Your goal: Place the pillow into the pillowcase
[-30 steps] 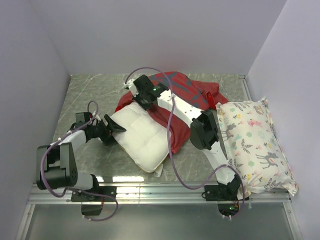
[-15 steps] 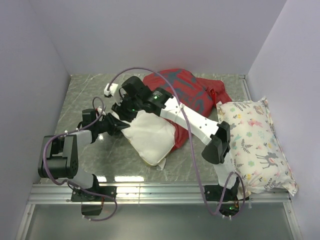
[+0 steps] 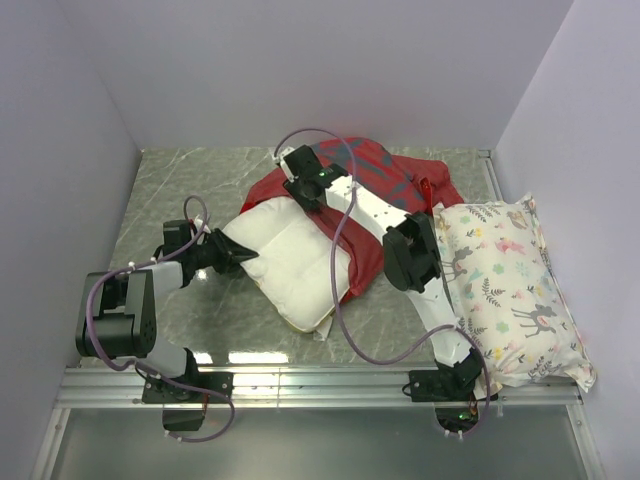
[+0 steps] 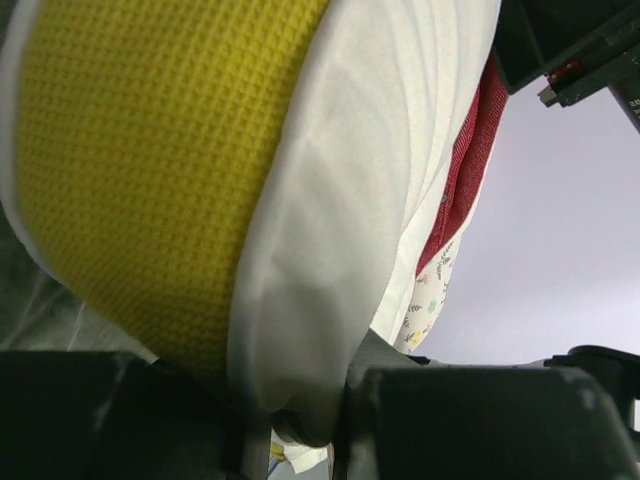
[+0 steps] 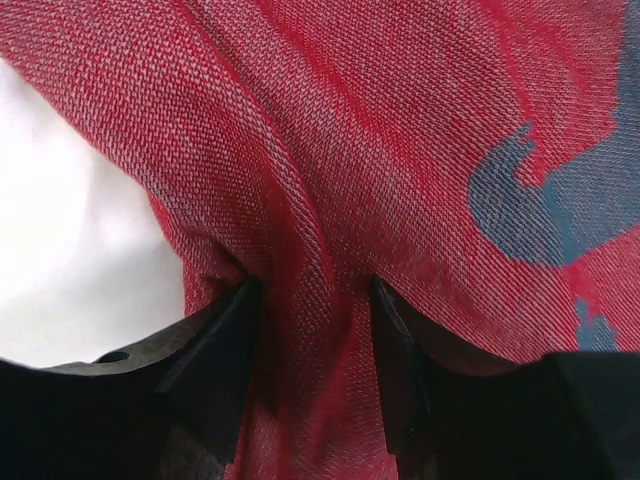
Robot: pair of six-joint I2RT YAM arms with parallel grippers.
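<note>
The pillow (image 3: pixel 290 262) lies mid-tabletop (image 3: pixel 170 185). Its far end and right side are covered by the red pillowcase (image 3: pixel 400 190), which is bunched toward the far edge. The left hand (image 3: pixel 232 256) is clamped narrow on the pillow's left edge, by the yellow strip (image 4: pixel 150 170). The right hand (image 3: pixel 302 186) is part open around a fold of the pillowcase at the pillow's far end. A floral pillow (image 3: pixel 510 290) lies along the right edge, with the right arm (image 3: pixel 410 255) just beside it.
</note>
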